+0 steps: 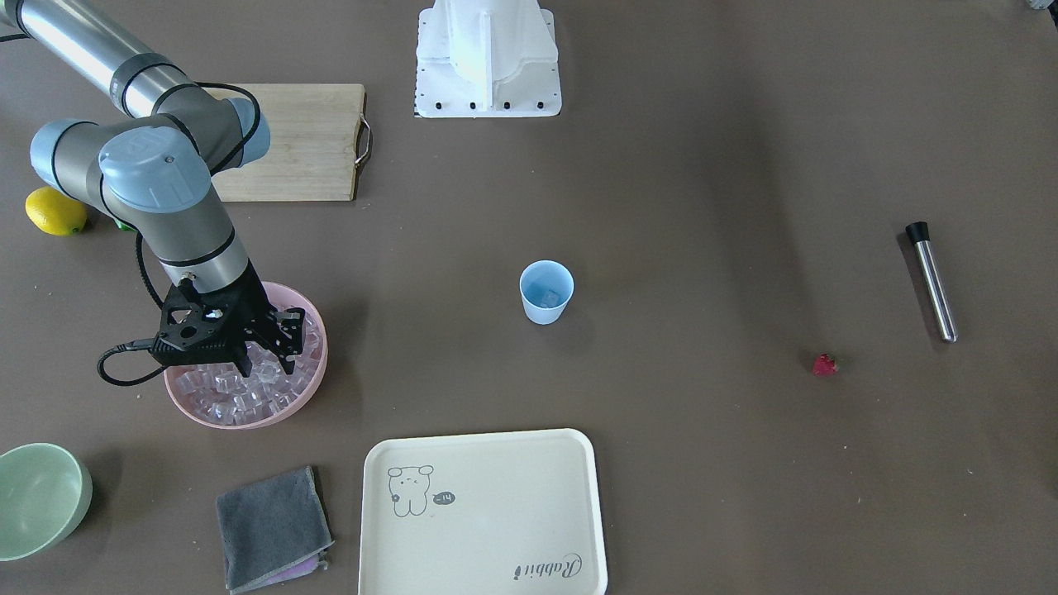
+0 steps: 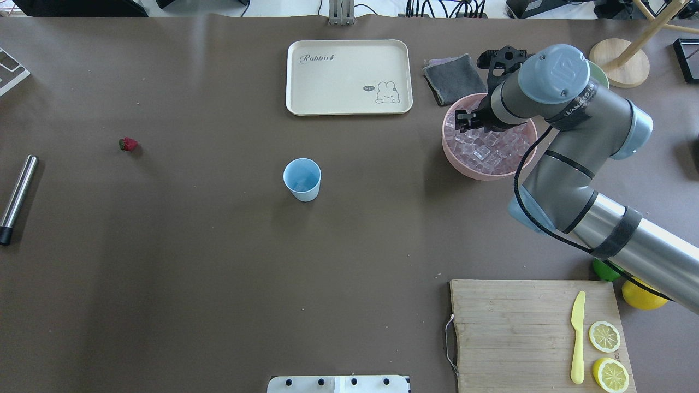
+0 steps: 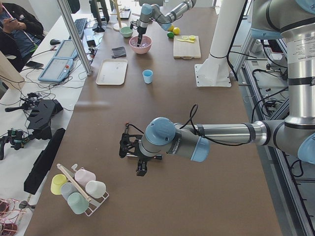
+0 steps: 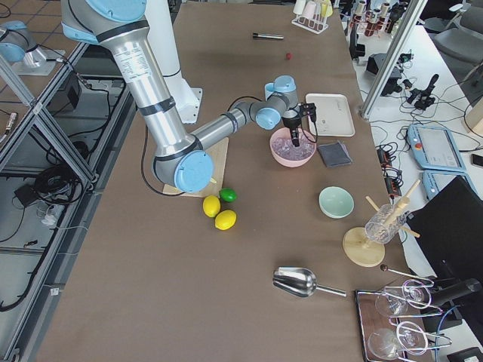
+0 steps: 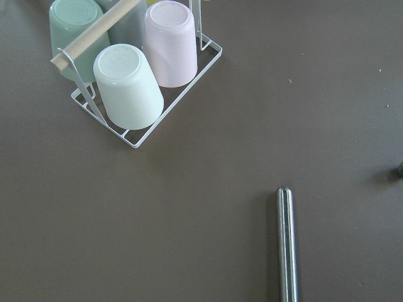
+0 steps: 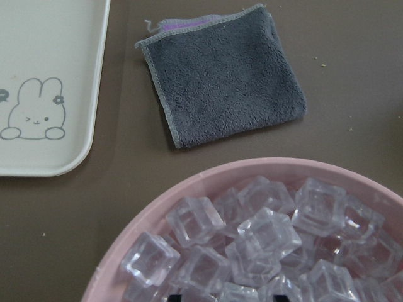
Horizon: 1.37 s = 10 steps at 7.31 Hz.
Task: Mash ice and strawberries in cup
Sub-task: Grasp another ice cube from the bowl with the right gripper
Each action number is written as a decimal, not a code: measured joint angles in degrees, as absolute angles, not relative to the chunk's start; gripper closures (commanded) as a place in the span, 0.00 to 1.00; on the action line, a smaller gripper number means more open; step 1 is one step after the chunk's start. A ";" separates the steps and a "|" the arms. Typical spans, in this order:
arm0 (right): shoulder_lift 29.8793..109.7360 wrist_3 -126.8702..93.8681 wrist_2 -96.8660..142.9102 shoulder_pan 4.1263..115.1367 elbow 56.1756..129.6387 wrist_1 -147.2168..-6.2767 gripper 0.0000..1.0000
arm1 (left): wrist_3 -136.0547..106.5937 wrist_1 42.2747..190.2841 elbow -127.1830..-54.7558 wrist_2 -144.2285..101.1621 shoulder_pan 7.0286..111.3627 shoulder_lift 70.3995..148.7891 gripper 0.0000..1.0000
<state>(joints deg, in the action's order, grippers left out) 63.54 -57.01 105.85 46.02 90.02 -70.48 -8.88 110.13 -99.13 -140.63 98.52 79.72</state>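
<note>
The ice (image 1: pixel 240 401) is a heap of clear cubes in the pink bowl (image 1: pixel 248 421), close up in the right wrist view (image 6: pixel 264 233). My right gripper (image 1: pixel 266 364) hangs over the bowl, fingers apart and down among the cubes; it also shows in the overhead view (image 2: pixel 468 117). The light-blue cup (image 1: pixel 545 292) stands upright mid-table, with what looks like one clear cube inside. The strawberry (image 1: pixel 824 364) lies alone on the table, near a steel rod with a black tip (image 1: pixel 932 281). My left gripper (image 3: pixel 133 156) hovers far from the cup; I cannot tell its state.
A cream tray (image 1: pixel 483 512), a grey cloth (image 1: pixel 273 529) and a pale green bowl (image 1: pixel 37 496) lie near the pink bowl. A cutting board (image 2: pixel 535 333) carries a yellow knife and lemon halves, with a lemon (image 1: pixel 54 211) beside it. A cup rack (image 5: pixel 135 75) is off to one side of the left wrist.
</note>
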 measured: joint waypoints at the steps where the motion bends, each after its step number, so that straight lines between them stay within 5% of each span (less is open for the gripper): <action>1: 63.67 -56.98 105.85 46.03 89.91 -70.43 0.50 | -8.90 110.13 -99.20 -140.69 98.53 79.72 0.01; 7: 63.63 -57.03 105.84 45.43 89.66 -70.49 0.55 | -9.05 110.13 -98.82 -143.33 98.60 79.98 0.01; 10: 63.55 -56.58 105.83 45.42 89.64 -70.69 0.95 | -9.05 110.13 -98.87 -143.72 98.61 79.77 0.01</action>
<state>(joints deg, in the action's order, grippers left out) 63.55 -56.58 105.83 45.42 89.64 -70.69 -9.05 110.13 -98.87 -143.72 98.61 79.77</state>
